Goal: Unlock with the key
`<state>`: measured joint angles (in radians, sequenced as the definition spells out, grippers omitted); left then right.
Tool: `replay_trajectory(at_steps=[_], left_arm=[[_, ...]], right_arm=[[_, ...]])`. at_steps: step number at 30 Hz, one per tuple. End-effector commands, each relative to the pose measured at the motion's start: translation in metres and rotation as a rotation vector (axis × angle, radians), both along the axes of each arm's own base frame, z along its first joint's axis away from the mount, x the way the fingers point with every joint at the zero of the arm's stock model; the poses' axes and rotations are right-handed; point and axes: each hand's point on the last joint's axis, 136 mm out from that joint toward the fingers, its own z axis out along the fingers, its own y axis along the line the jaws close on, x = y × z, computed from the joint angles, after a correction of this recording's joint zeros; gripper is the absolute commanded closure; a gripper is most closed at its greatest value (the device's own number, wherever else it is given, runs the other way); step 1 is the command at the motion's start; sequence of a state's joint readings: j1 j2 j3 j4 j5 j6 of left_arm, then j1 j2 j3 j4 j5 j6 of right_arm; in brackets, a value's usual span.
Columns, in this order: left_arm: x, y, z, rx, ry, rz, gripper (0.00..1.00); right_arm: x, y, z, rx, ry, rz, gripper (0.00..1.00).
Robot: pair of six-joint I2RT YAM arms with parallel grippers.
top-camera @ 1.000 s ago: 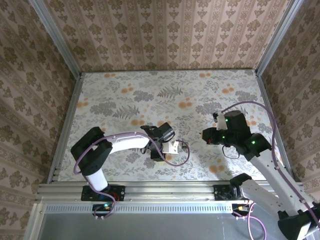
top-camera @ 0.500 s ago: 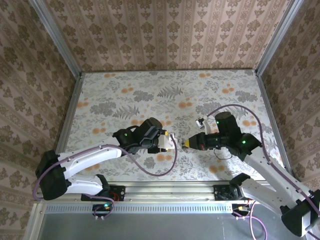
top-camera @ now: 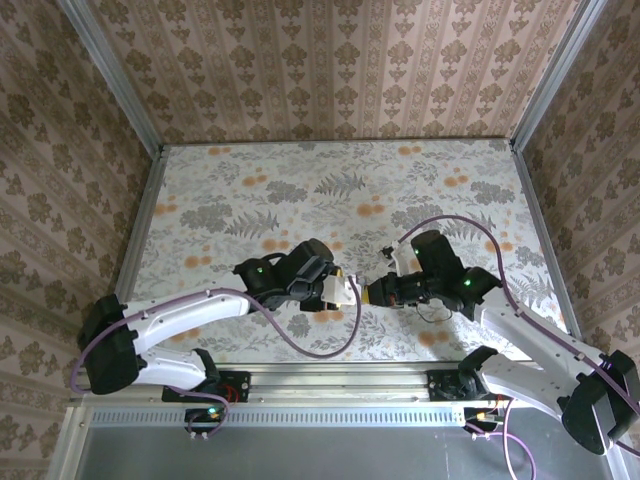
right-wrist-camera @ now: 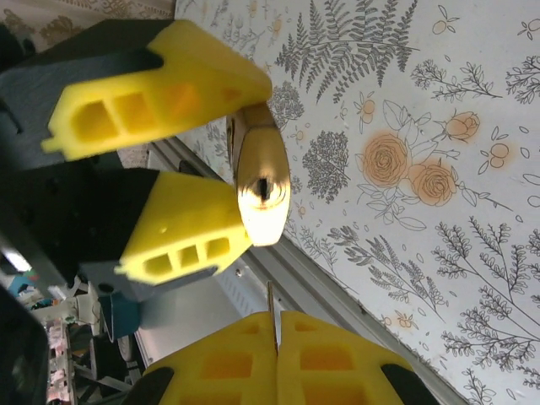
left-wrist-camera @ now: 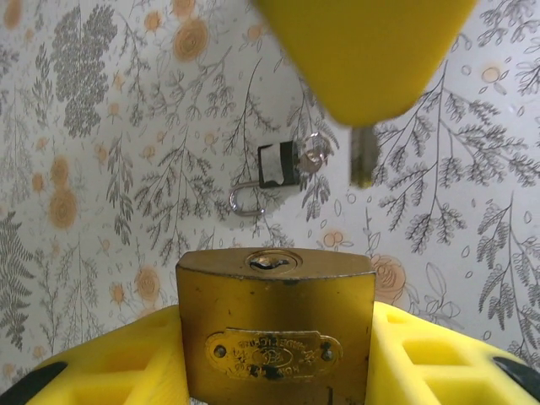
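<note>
Showing the approach before insertion: the two hands face each other above the desk [top-camera: 300,190], toward its near edge and about midway between its left and right edges. The left hand [top-camera: 340,289] is clamped on the flat sides of a brass padlock [left-wrist-camera: 275,325], which is held off the desk with the keyhole [right-wrist-camera: 263,190] in its bottom face turned toward the right arm. The right hand [top-camera: 374,292] has its yellow fingers [right-wrist-camera: 337,363] pressed together on the key [right-wrist-camera: 271,304], pinching it so that just the thin blade projects past the fingertips. In the right wrist view the blade's long axis points at the padlock's bottom face and lies roughly in line with the keyhole. There is a clear gap between tip and brass, so the key is near the lock but not touching it. In the left wrist view the blade appears to one side of the keyhole, so some sideways offset probably has to be taken out. The step in hand appears to be alignment. The coming move calls for the right hand, which carries the key, to advance along the blade's axis while the left steadies the lock. Whether the blade's flat matches the slot cannot be told. A small black padlock [left-wrist-camera: 277,164] lies on the desk below, apart from both hands.
</note>
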<state>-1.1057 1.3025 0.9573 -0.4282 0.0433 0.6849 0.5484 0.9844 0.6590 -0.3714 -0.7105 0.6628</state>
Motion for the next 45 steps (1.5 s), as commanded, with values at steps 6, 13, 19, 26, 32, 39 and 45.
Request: replay_trajectory(at_steps=[6, 13, 19, 26, 32, 39, 45], left_arm=[[-0.012, -0.015, 0.016, -0.061, 0.032, -0.021, 0.87], [-0.015, -0.02, 0.018, -0.078, 0.043, -0.019, 0.87], [-0.019, -0.023, 0.02, -0.09, 0.063, -0.026, 0.87], [-0.024, -0.027, 0.019, -0.088, 0.073, -0.04, 0.87], [-0.024, -0.032, 0.023, -0.097, 0.069, -0.039, 0.89], [-0.021, -0.034, 0.024, -0.104, 0.065, -0.026, 0.89], [-0.018, -0.034, 0.023, -0.11, 0.062, -0.004, 0.89]], right_arm=[[0.011, 0.0, 0.005, 0.014, -0.063, -0.016, 1.0], [0.009, -0.001, -0.001, 0.018, -0.05, -0.018, 1.0], [0.01, -0.001, -0.002, 0.022, -0.053, -0.025, 1.0], [0.011, 0.0, -0.006, 0.024, -0.046, -0.029, 1.0], [0.01, 0.0, -0.01, 0.023, -0.039, -0.029, 1.0], [0.007, 0.0, -0.009, 0.036, -0.035, -0.029, 1.0], [0.005, -0.001, -0.008, 0.047, -0.033, -0.032, 1.0]])
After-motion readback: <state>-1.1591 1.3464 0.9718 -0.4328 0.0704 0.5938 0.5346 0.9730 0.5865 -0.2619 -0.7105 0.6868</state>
